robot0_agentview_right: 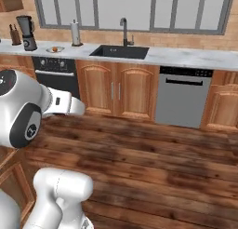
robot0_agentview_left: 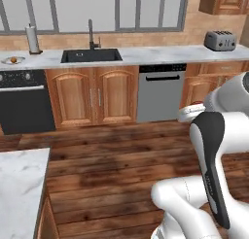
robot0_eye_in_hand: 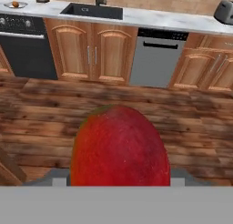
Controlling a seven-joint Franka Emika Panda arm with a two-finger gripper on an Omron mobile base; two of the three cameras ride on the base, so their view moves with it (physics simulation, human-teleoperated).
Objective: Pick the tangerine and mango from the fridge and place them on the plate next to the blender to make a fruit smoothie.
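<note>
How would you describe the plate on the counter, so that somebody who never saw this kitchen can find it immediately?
Start at the black sink under the window and follow the pale counter left, past the paper towel roll. The plate lies there above the black oven, with the blender further left. It is the one flat, round, pale dish, and a small orange tangerine rests on it.

mango (robot0_eye_in_hand: pixel 119 148) bottom cut off, tool hidden

Even, bright, slightly soft rendering.
</note>
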